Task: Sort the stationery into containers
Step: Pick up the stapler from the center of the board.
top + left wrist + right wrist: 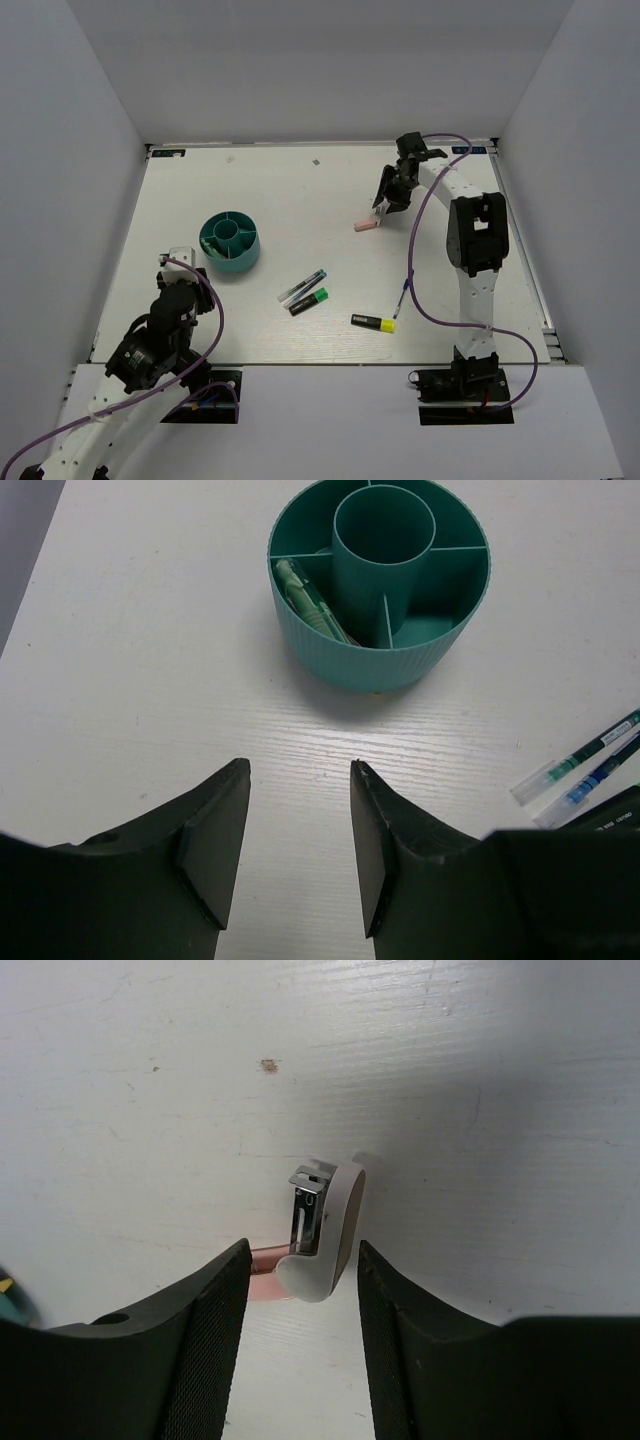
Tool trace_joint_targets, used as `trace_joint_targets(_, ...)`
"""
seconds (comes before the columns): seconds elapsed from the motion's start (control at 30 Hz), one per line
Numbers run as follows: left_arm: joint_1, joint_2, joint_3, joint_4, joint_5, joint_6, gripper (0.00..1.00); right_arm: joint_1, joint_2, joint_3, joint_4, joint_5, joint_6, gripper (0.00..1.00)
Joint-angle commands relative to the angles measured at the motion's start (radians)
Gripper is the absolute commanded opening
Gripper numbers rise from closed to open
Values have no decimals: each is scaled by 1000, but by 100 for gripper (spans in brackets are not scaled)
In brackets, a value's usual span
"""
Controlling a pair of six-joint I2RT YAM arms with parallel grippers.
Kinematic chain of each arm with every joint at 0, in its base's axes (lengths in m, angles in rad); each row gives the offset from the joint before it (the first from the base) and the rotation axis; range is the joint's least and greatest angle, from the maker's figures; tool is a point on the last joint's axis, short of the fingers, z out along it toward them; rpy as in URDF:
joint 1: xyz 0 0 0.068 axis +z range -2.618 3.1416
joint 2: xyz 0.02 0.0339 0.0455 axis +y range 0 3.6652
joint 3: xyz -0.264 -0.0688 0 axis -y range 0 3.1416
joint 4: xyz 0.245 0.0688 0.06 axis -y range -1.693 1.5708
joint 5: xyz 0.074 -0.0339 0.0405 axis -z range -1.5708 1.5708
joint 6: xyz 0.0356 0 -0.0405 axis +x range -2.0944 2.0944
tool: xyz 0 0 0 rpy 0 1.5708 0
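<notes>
While the left fingers (215,830) stand wide and empty at lower left, five items lie loose at mid-table (250,180): yellow-black highlighter (373,322), green-black highlighter (309,302), teal-black pen (302,287) and two blue pens (403,298). Beyond them, the teal organiser (370,665) holds a mint-green piece (310,605) in its left compartment. At upper right, the right fingers (210,1330) straddle the pink-white piece (325,1220); they do not clamp it yet. Step in hand: handling this piece. Next move: close the grip, lift, carry to the organiser.

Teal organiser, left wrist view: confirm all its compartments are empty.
No, a mint-green piece lies in the organiser's left outer compartment.
</notes>
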Motion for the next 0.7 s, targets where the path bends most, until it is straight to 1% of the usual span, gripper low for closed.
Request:
trace_joint_targets(0.0, 8, 9, -10, 16, 3, 6, 56, 0, -21, -6, 35, 0, 27, 50)
trace_joint_targets(0.3, 6, 10, -8, 12, 0, 9, 56, 0, 13, -4, 49, 47, 15, 42)
trace_joint_targets(0.67, 6, 10, -8, 9, -3, 7, 56, 1, 57, -1, 44, 66, 9, 42)
